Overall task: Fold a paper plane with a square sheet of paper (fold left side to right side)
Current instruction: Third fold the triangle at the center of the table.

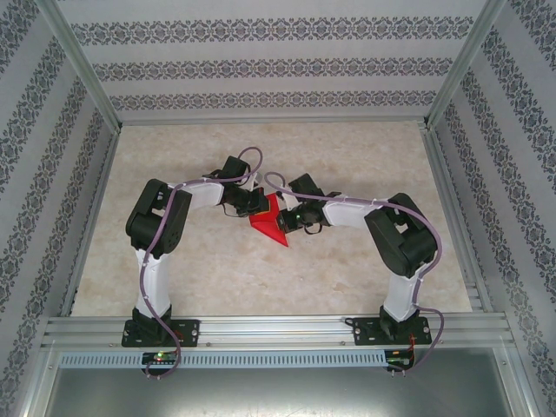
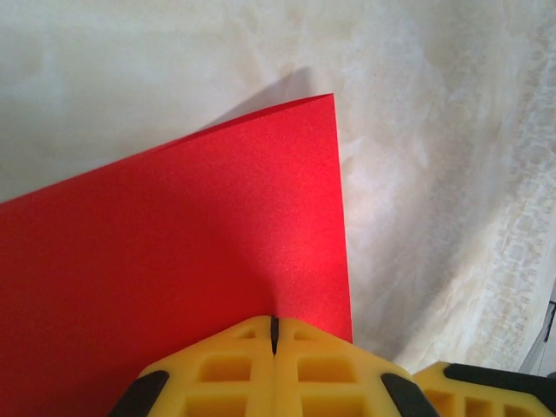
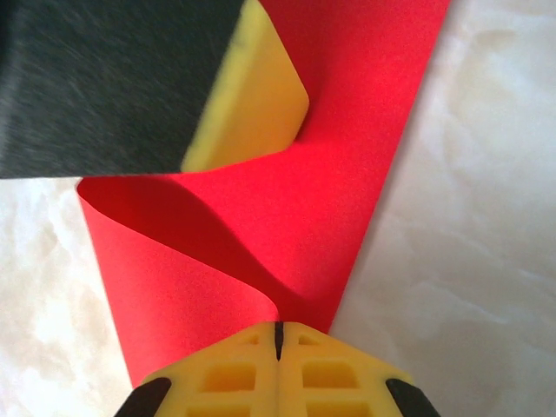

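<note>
Left tool and right tool grip red sheet over marbled table between patterned walls

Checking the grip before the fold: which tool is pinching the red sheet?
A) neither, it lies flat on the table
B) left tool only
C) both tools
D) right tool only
C: the left tool and the right tool each have their fingers shut on an edge of the square sheet of paper, which curls between them.
</note>
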Controlling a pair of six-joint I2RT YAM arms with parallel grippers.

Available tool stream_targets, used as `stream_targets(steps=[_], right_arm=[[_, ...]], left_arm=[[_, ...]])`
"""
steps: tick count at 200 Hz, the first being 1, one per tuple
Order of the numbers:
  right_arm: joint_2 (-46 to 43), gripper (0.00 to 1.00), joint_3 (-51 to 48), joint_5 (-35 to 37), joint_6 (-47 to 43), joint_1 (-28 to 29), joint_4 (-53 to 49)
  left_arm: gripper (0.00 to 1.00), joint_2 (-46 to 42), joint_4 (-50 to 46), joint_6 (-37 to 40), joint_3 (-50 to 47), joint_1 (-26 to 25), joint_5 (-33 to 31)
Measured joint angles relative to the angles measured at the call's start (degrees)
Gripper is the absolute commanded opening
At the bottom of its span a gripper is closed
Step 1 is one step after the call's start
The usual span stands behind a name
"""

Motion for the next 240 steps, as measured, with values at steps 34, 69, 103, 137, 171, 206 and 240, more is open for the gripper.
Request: stream_targets(steps=[34, 69, 103, 137, 171, 206, 240], right_arm=[[0.57, 0.0, 0.44, 0.04, 0.0, -0.22, -0.24], [0.57, 0.0, 0.52, 0.46, 0.0, -0.22, -0.44], [0.33, 0.0, 0.52, 0.68, 0.0, -0.22, -0.66], [0.15, 0.0, 0.52, 0.87, 0.0, -0.24, -0.68], [0.13, 0.0, 0.52, 0.92, 0.0, -0.24, -0.68], [0.13, 0.0, 0.55, 0.96, 0.0, -0.24, -1.05], [0.31, 0.0, 0.98, 0.96, -0.02, -0.24, -1.92]], left_arm=[[0.01, 0.0, 0.0, 0.0, 0.0, 0.0, 0.0], [0.01, 0.0, -0.04, 0.02, 0.0, 0.0, 0.0], [0.01, 0.0, -0.04, 0.04, 0.0, 0.0, 0.0], [0.01, 0.0, -0.04, 0.04, 0.0, 0.0, 0.0], [0.01, 0.0, -0.04, 0.04, 0.0, 0.0, 0.0], [0.01, 0.0, -0.04, 0.07, 0.0, 0.0, 0.0], [0.02, 0.0, -0.04, 0.07, 0.0, 0.0, 0.0]])
